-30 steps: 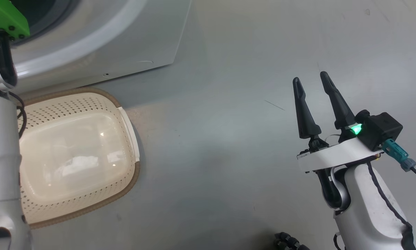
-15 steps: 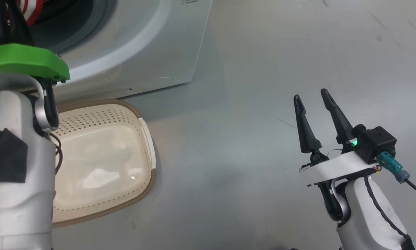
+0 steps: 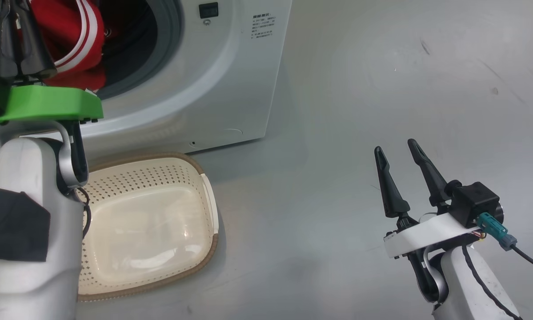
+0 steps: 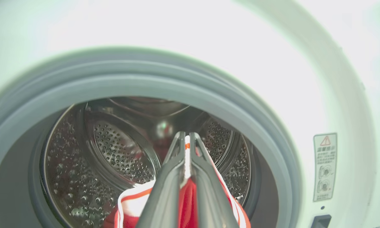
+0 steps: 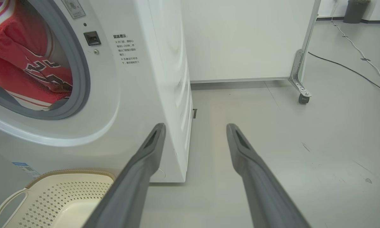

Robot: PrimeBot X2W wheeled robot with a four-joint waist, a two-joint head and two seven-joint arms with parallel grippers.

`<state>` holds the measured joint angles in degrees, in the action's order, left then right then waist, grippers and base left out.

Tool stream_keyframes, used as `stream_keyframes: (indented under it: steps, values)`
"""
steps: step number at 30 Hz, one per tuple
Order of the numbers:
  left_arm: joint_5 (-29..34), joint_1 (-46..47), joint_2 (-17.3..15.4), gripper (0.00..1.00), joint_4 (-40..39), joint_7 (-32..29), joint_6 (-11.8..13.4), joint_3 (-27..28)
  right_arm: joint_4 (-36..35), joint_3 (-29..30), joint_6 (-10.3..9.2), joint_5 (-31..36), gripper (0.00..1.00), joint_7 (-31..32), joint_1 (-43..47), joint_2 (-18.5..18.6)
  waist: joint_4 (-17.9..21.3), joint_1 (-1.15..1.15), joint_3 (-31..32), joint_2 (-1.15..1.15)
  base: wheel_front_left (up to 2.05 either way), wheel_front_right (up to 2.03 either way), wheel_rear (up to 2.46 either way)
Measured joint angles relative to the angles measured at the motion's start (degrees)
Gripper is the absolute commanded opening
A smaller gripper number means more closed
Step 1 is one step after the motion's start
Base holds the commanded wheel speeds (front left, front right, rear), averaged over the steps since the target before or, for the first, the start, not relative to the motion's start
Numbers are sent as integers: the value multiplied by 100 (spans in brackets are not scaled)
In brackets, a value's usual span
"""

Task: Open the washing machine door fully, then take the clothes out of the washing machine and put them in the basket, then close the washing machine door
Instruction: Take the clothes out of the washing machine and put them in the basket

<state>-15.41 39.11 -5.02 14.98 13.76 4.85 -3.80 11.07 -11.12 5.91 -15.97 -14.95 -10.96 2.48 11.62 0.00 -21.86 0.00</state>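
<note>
The white washing machine (image 3: 230, 89) stands with its drum mouth uncovered; the door is out of view. Red clothes (image 3: 77, 40) with white stripes hang at the drum mouth. My left gripper (image 3: 15, 26) is shut on this fabric, and in the left wrist view its fingers (image 4: 185, 139) pinch red-and-white cloth (image 4: 136, 199) in front of the steel drum. The jersey's lettering (image 5: 44, 71) shows inside the grey seal. The cream basket (image 3: 159, 155) sits empty on the floor below the machine. My right gripper (image 3: 397, 149) hangs open over bare floor, well to the right.
A white panel on a castor wheel (image 5: 302, 98) stands behind the machine's right side. A black cable (image 5: 351, 71) runs across the grey floor farther back. The basket (image 5: 69, 172) touches the machine's base. Open floor lies between the basket and my right arm.
The head camera has tilted up, so the whole picture slid down and the drum mouth with the red clothes came into view. My right gripper stays open.
</note>
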Motion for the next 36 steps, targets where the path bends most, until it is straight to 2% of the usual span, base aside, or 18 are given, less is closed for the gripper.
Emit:
stream_keyframes:
  steps: [11, 27, 36]
  values:
    - [180, -434, 12, 0, -932, 51, 59, -27, 15, 40, 0, 107, 100, 0, 227, 3, -165, 0, 483, 0, 0, 0, 0]
    - [441, -1093, 87, 0, -2310, 68, 129, -156, -2, 138, 0, 197, 100, 1, 415, 4, -494, 0, 811, 0, 0, 0, 0]
    - [430, -1722, 154, 0, -2609, -75, 141, -135, -62, 110, 7, 237, 100, 1, 463, 2, -649, 0, 766, 0, 0, 0, 0]
